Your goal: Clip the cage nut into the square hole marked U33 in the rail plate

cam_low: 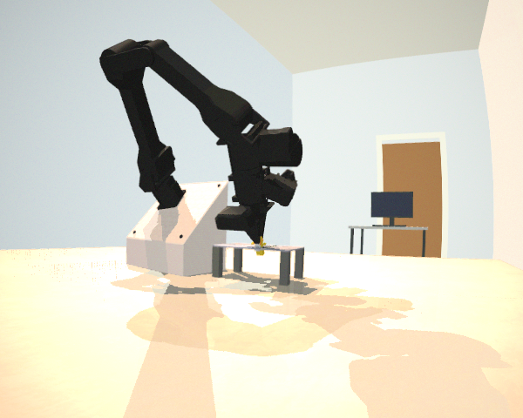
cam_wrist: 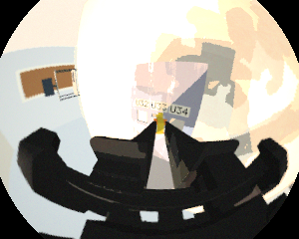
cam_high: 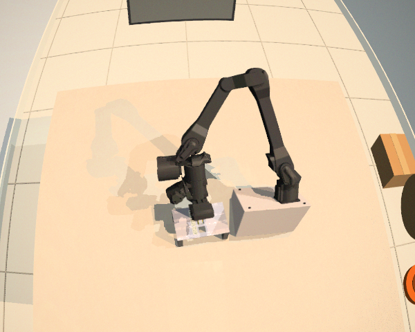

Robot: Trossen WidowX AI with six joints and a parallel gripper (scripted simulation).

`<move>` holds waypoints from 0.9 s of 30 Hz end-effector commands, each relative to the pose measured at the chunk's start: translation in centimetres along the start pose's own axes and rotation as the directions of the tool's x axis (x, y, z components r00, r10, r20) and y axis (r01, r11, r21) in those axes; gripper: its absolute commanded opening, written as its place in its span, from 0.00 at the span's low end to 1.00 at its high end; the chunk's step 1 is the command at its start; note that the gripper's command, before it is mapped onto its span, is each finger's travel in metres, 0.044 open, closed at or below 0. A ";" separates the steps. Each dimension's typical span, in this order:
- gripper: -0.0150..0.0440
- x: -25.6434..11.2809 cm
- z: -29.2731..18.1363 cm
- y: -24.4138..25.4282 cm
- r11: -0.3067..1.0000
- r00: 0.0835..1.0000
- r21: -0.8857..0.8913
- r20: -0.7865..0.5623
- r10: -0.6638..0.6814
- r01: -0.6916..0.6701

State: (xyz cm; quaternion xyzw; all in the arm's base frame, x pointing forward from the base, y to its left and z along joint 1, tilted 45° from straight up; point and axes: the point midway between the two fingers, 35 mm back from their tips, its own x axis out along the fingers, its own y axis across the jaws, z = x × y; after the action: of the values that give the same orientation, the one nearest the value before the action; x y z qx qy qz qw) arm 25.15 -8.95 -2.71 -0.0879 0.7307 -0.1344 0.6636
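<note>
While its fingers pinch the nut, the gripper [cam_high: 200, 220] [cam_low: 258, 241] [cam_wrist: 159, 120] is down at U33

Seen from the top, the arm [cam_high: 211, 111] [cam_low: 133, 112] reaches left from its pale base block [cam_high: 268, 221] [cam_low: 153, 252] to the rail plate [cam_high: 218, 225] [cam_low: 293, 247] [cam_wrist: 149, 82], which stands just left of the block. A little yellow of the cage nut [cam_high: 200, 221] [cam_low: 260, 252] [cam_wrist: 160, 127] shows at the near side of the gripper.

In the exterior view, yellow shows both above and below the plate, so the nut passes through it. Whether its wings are hooked, I cannot tell. Behind, at the far right, a monitor [cam_low: 391, 204] stands on a desk [cam_low: 358, 227] before a brown door [cam_low: 410, 171].

From the wrist, the fingers are nearly closed, gripping the nut by the U33 label [cam_wrist: 158, 106], right of the square hole [cam_wrist: 142, 117] under U32.
</note>
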 end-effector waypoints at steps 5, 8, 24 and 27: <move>0.30 -0.1 0.0 0.0 1.000 1.000 -0.005 0.000 0.013 -0.013; 0.30 -0.1 0.0 0.0 1.000 1.000 -0.005 0.000 0.021 -0.021; 0.30 0.0 0.0 0.0 1.000 1.000 -0.005 0.000 0.008 -0.008; 0.30 0.0 0.0 0.0 1.000 1.000 -0.004 0.000 -0.003 0.003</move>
State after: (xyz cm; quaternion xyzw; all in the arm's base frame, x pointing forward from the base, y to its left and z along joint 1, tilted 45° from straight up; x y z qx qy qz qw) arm 25.15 -9.03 -2.65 -0.0865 0.7314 -0.1304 0.6638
